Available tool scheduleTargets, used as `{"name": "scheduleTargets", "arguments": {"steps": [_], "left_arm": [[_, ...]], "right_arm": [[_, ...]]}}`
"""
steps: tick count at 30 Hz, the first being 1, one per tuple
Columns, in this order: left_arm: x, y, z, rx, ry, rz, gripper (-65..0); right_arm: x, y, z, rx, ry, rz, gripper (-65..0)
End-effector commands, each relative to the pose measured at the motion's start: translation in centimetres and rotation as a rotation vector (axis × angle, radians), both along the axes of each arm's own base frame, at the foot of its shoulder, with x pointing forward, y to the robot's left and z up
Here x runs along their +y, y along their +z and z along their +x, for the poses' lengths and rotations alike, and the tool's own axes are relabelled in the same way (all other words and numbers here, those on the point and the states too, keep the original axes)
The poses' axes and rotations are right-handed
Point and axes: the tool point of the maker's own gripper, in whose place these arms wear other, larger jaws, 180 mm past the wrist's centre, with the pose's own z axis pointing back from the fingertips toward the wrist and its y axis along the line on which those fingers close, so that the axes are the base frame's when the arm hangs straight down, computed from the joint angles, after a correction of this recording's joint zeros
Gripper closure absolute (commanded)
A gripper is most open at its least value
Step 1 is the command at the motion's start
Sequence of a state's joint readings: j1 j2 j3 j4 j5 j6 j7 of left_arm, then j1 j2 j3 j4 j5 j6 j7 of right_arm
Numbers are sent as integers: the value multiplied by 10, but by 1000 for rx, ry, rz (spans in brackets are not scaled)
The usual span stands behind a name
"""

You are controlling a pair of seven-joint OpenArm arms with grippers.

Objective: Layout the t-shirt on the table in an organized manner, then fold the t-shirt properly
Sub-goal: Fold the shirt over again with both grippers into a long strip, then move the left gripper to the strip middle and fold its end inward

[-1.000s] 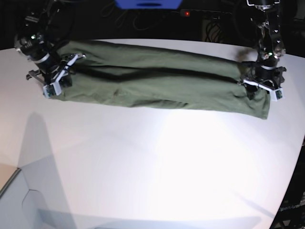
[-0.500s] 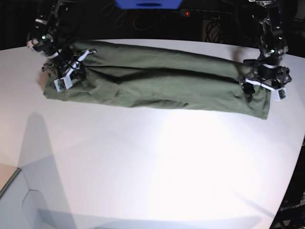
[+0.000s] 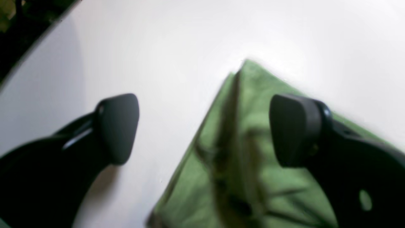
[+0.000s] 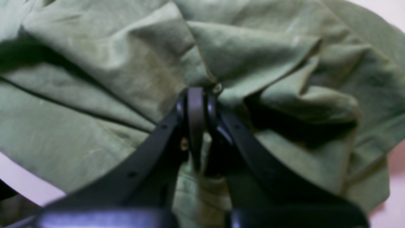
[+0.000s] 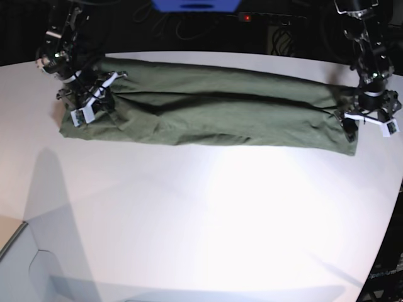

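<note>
**Fingers: one pair clamped on the shirt, the other pair wide apart**

Fingers first: the right gripper (image 4: 196, 104) has its two black fingers (image 4: 232, 142) pressed together with a bunched ridge of the t-shirt (image 5: 208, 107) pinched between the tips, so it's clamped on the cloth. In the base view that gripper (image 5: 88, 104) sits at the shirt's left end. The left gripper (image 3: 202, 126) is the opposite story: its pads (image 3: 118, 126) stand far apart, nothing between them but the shirt's corner and bare table (image 3: 158, 47). One pad hangs over the white surface, the other over the green cloth; whether either touches what's under it, I can't tell. In the base view it (image 5: 368, 123) sits right at the shirt's right end.

The olive t-shirt is a long, narrow band lying flat on the table (image 5: 201, 214), on the far part near the back edge. Its long axis runs left to right across the base view, tilting a bit so the right end sits nearer the camera than the left. A dark crease runs lengthwise along the middle. The left end looks rumpled and piled around the clamped fingers; the right end comes to a clean folded corner.

Everything nearer the camera is plain white tabletop with a bright glare patch. Behind the far edge it's dark, with a blue object (image 5: 195, 5) and a small red light (image 5: 247, 17).
</note>
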State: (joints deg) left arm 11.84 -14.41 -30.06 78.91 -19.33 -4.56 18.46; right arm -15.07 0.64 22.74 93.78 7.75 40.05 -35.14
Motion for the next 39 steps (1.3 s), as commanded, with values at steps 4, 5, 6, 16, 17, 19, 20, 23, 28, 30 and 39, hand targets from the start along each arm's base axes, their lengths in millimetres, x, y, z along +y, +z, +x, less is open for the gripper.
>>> {"name": "scheduleTargets", "arguments": {"steps": [4, 5, 6, 16, 17, 19, 20, 23, 28, 30, 39], "left_arm": [[9, -9, -5, 21, 17, 6, -637], [9, -11, -6, 26, 19, 4, -637], [9, -11, -6, 27, 17, 4, -636], [-21, -17, 2, 16, -150, -50, -635], [-21, -21, 0, 26, -145, -55, -634], [-20, -29, -5, 45, -138, -65, -611], [-19, -31, -6, 50, -135, -67, -574], [-18, -34, -8, 56, -131, -71, -381], [-17, -40, -6, 63, -119, -85, -98], [-15, -47, -7, 82, -109, -98, -25], [-17, -12, 11, -7, -131, -53, -1]], "right_arm": [[-6, 1, 1, 4, 5, -28, 0], [-6, 2, 1, 2, 5, -28, 0], [-6, 2, 1, 2, 5, -28, 0], [-6, 5, 5, -8, 5, -30, 0], [-6, 6, 7, -11, 6, -31, 0], [-6, 6, 8, -13, 6, -31, 0], [-6, 6, 9, -14, 6, -31, 0], [-6, 7, 10, -16, 6, -31, 0], [-6, 7, 10, -16, 6, -31, 0], [-6, 7, 10, -16, 6, -31, 0], [-6, 10, 17, -30, 5, -32, 0]]}}
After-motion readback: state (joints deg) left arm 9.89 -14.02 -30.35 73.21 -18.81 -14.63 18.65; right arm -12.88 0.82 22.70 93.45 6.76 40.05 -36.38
